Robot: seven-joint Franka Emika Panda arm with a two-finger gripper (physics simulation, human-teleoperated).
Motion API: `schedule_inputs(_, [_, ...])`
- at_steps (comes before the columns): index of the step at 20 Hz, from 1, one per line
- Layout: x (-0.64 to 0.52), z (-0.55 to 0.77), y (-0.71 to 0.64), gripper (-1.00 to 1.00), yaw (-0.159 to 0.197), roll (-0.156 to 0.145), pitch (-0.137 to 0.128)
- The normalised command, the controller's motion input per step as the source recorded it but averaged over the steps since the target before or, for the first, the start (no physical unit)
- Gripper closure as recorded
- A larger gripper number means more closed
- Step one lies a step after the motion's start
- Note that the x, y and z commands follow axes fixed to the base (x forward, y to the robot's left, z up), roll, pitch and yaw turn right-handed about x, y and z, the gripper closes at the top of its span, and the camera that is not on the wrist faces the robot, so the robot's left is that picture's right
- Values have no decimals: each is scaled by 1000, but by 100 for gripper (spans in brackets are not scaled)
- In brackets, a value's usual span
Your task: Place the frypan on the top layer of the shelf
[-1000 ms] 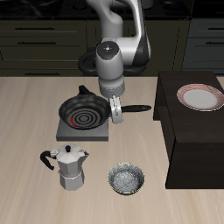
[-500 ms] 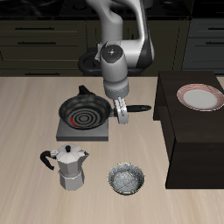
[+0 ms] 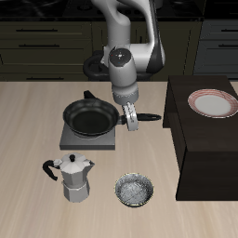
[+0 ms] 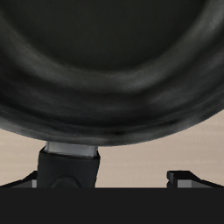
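1. Seen from the front and above: frypan (image 3: pixel 90 117) over the grey hotplate (image 3: pixel 88 139), covering its spiral, long handle (image 3: pixel 144 116) pointing toward the shelf (image 3: pixel 209 139).
2. Gripper (image 3: pixel 131 119) down at the spot where handle meets pan, fingers apparently open around the handle, though too small here to be sure.
3. Shelf beside the hotplate, flat top carrying a red-rimmed plate (image 3: pixel 212 102); pan well apart from that top.
4. Nearer the table's front edge: moka pot (image 3: pixel 74 177) and speckled metal bowl (image 3: pixel 136 191), side by side, apart from each other.
5. Table (image 3: pixel 28 121) light wood; dark drawer cabinets (image 3: pixel 46 42) behind.
6. From the wrist: frypan (image 4: pixel 112 61) filling most of the frame, dark rounded wall very close.
7. Handle (image 4: pixel 70 164) running toward the camera, with a fingertip (image 4: pixel 185 178) seen on either side; no grip yet.
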Motion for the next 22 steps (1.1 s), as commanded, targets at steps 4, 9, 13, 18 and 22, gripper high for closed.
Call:
schedule_inputs(4, [-131,-54,378,-100,44,62,-14])
schedule_inputs(9, [-26,-151,428,-100,15,98,32])
schedule_inputs(13, [2,174,-69,100,-2,1,-50])
schedule_inputs(18, [10,153,-57,100,9,-4,-38])
schedule_inputs(22, [-12,228,-13,100,23,1,-61])
